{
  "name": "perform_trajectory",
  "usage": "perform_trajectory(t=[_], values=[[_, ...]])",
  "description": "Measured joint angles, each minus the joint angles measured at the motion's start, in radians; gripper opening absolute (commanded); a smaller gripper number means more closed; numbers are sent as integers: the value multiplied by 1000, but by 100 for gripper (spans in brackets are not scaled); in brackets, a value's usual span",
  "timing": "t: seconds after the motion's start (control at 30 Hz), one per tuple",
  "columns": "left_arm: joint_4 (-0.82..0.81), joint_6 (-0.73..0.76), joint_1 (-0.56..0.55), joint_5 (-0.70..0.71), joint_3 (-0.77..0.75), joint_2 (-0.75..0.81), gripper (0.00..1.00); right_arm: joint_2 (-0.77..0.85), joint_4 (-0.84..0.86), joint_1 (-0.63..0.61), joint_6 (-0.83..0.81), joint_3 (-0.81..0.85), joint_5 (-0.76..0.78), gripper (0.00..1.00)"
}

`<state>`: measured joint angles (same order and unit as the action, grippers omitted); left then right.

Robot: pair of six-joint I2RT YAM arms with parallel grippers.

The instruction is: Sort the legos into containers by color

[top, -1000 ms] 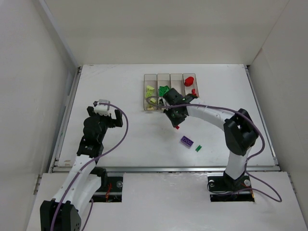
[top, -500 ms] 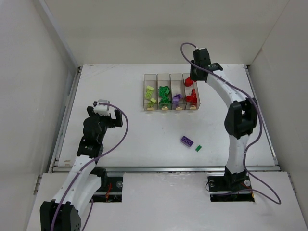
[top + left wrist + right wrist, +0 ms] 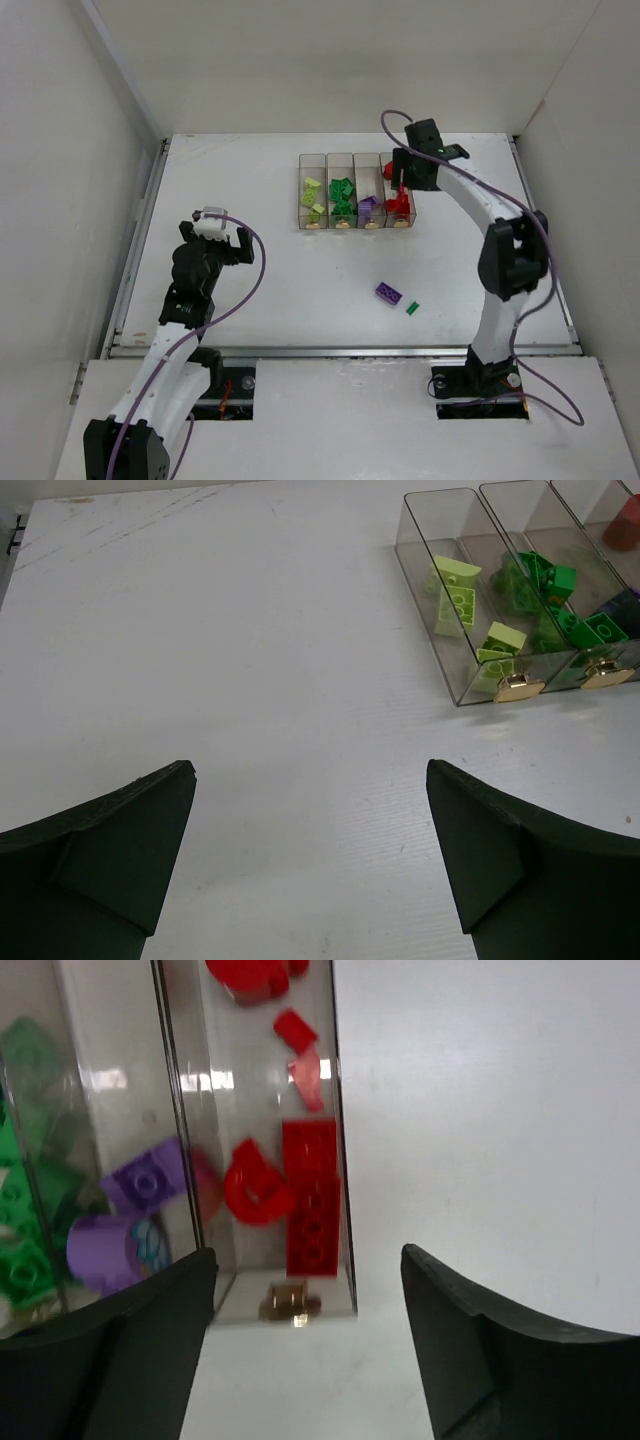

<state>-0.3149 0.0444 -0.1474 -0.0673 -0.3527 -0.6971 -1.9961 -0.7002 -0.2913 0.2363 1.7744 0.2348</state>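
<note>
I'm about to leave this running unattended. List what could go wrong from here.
1. The right gripper, jaws open, hangs low over the red bin; swinging away sideways could clip its wall and shift the whole row.
2. The purple brick and the small green piece lie close together on the table; closing on one may knock the other away.

We can't read any text, labels, brands or numbers anywhere: nothing legible on bins, bricks, arms or counter.
</note>
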Motion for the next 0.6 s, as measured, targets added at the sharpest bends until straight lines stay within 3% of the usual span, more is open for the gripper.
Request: perform_trajectory(t=[0.07, 0.33, 0.6], values=[[1, 0, 0, 0, 0, 1, 99, 136, -17, 0, 65, -140, -6, 89], [-2, 0, 1, -2, 0, 8, 99, 665, -84, 0, 454, -717, -61, 91], [-3, -1, 1, -11, 0, 28, 99, 741, -85, 0, 814, -971, -208, 76]])
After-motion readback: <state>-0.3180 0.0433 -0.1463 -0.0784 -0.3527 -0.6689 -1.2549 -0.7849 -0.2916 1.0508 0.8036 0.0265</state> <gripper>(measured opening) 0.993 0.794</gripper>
